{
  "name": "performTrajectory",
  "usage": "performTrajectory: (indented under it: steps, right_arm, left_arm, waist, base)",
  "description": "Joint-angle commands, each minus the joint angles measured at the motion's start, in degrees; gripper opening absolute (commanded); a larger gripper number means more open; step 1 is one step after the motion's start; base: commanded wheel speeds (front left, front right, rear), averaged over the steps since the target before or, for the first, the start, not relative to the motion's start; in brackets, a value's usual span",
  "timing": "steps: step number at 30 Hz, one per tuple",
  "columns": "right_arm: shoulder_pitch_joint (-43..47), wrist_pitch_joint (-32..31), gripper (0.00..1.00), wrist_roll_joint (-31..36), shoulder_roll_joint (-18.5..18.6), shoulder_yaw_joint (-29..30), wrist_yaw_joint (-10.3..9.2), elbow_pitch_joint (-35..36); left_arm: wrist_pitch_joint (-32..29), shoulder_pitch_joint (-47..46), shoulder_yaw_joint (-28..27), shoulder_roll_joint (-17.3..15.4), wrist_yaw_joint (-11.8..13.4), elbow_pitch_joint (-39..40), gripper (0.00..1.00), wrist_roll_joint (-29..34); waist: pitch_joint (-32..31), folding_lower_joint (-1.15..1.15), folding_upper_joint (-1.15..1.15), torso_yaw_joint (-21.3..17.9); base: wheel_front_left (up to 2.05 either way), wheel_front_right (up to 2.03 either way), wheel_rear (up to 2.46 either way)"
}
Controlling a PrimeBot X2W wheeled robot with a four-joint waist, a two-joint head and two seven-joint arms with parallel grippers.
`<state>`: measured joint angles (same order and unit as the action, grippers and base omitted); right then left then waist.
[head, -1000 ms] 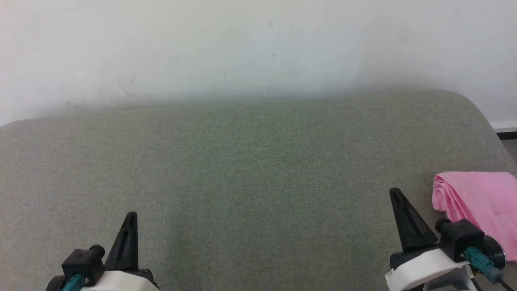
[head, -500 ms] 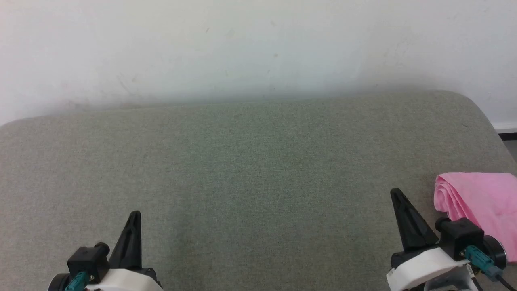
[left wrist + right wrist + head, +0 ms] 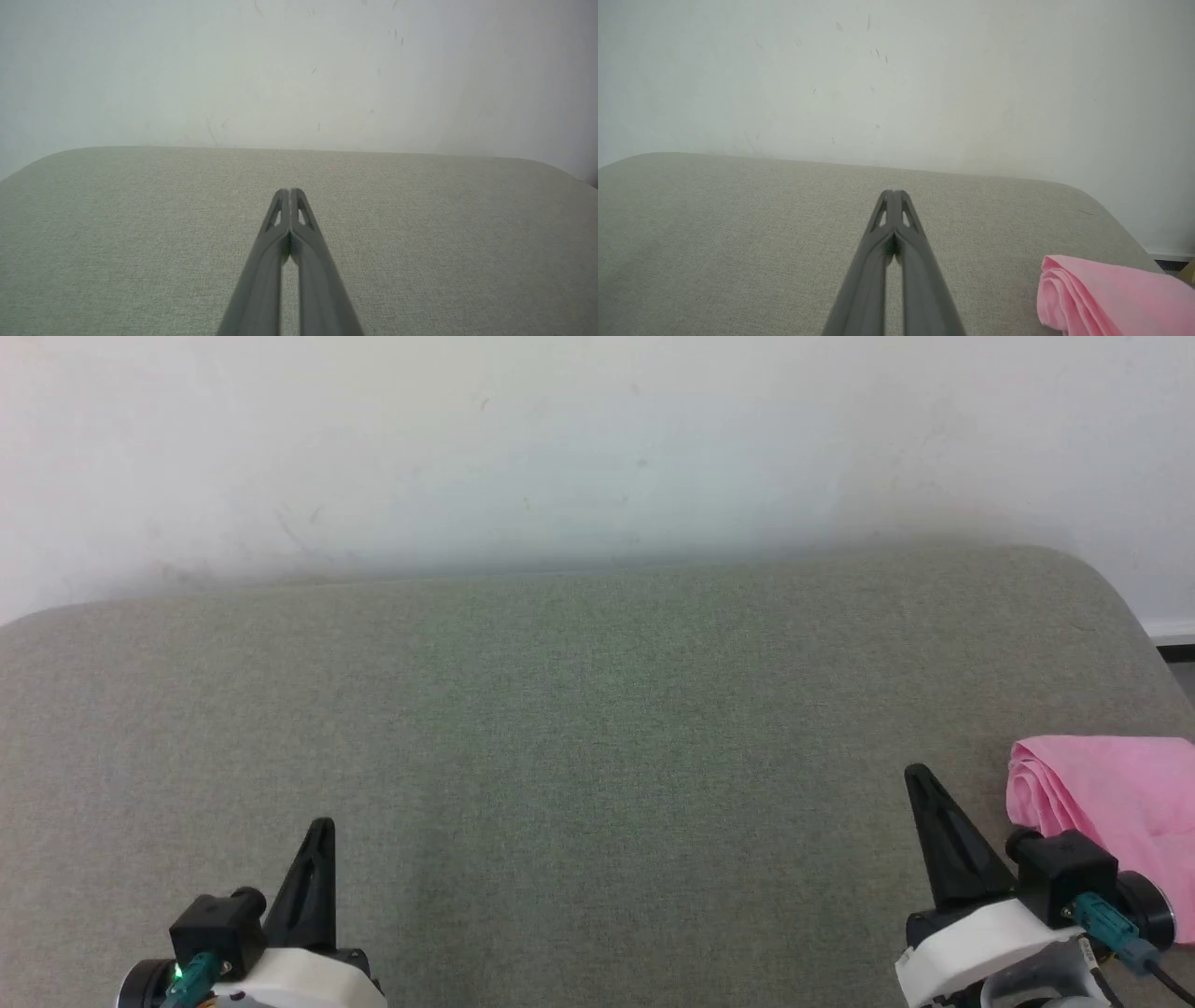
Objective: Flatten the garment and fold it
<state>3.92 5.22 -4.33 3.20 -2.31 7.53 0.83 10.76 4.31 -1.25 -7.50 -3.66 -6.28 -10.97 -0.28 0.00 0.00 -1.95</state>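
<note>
While left gripper (image 3: 322, 823) and right gripper (image 3: 915, 770) sit pinched closed, empty, the garment (image 3: 1111, 784) lies just right of the latter. Looks folded.

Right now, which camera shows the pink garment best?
The right wrist view: the pink garment lies unobstructed, its folded layers clear, cropped at the corner. The head view catches it at the right edge, partly behind the right hand.

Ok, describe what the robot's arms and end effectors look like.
The left end effector and right end effector each have two long, tapering dark fingers with slim cut-outs near the tips. Each sits on a white wrist shell beside a black boxy mount with a teal connector; a black cable trails from the right one.
</note>
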Motion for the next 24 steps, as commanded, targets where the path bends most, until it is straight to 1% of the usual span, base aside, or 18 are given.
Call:
performTrajectory:
  steps: [1,24]
  right_arm:
    - [-0.56,-0.18,0.0,0.49,-0.1,0.11,-0.01,-0.11]
    - [-1.43,-1.48,0.0,1.49,-0.16,0.68,-0.02,-0.3]
  left_arm:
    - [-0.35,-1.01,0.16,0.28,0.42,0.53,0.0,0.65]
    - [-3.04,-1.87,0.44,1.4,1.26,2.02,0.0,3.32]
  waist:
    - [0.0,0.0,0.0,0.04]
    - [0.08,0.0,0.0,0.53]
  base:
    - [0.0,0.0,0.0]
    - [0.0,0.0,0.0]
